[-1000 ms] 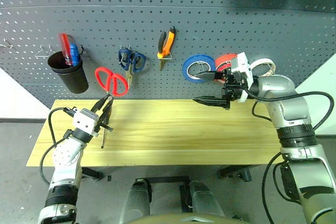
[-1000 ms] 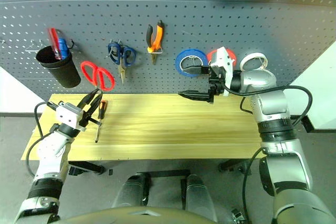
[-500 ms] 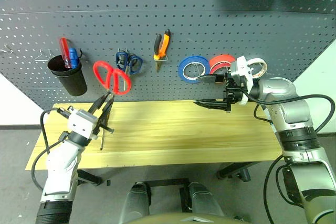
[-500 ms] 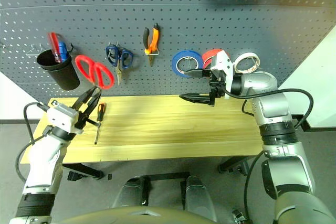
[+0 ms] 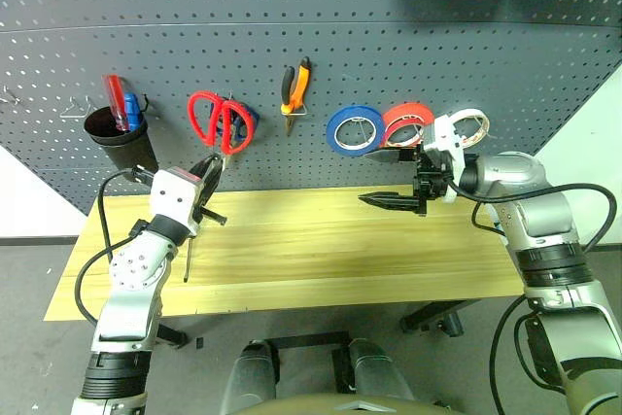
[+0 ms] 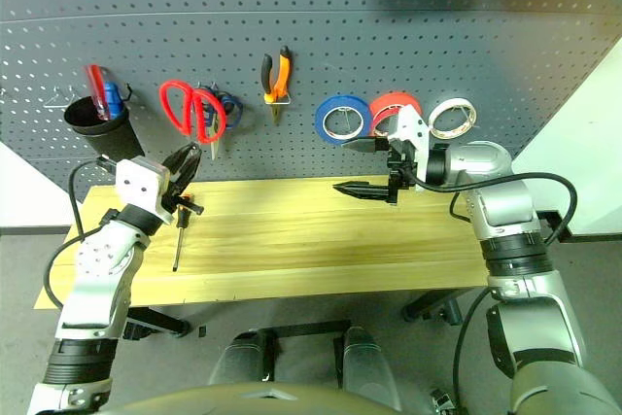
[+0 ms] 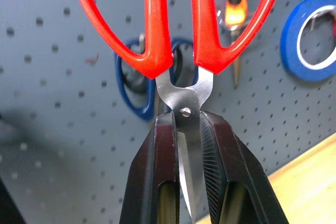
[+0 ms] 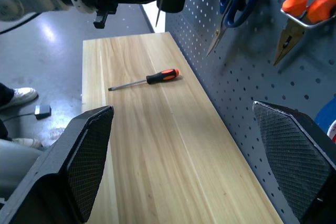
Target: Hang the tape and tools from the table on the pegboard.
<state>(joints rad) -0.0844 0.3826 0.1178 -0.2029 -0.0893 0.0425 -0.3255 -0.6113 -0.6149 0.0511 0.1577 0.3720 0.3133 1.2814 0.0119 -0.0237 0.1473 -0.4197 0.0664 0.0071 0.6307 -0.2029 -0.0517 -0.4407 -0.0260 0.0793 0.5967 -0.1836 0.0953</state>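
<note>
Clamping the red-handled scissors [image 7: 178, 40] by their blades, the left gripper [image 5: 205, 185] holds them handles-up in front of the pegboard [image 5: 292, 75], its two black fingers pressed flat against the steel just below the pivot. The red loops stand above the fingertips and overlap the blue-handled scissors [image 6: 225, 106] hanging on the board behind them. Below and just beside this gripper, the screwdriver [image 8: 144, 80] lies on the table [image 5: 311, 250], free of any grip.

Across the table, the right gripper [image 5: 400, 178] hangs with its fingers spread wide and empty, pointing toward the left arm. The red tape [image 5: 406, 119] hangs on the board just above and behind it, between a blue roll [image 5: 354, 130] and a white roll [image 5: 468, 125]. The orange-and-black pliers [image 5: 295, 89] hang on the board between the two grippers, higher than both. A black cup [image 5: 119, 138] of pens hangs on the board beyond the left gripper, on the side away from the right arm.
</note>
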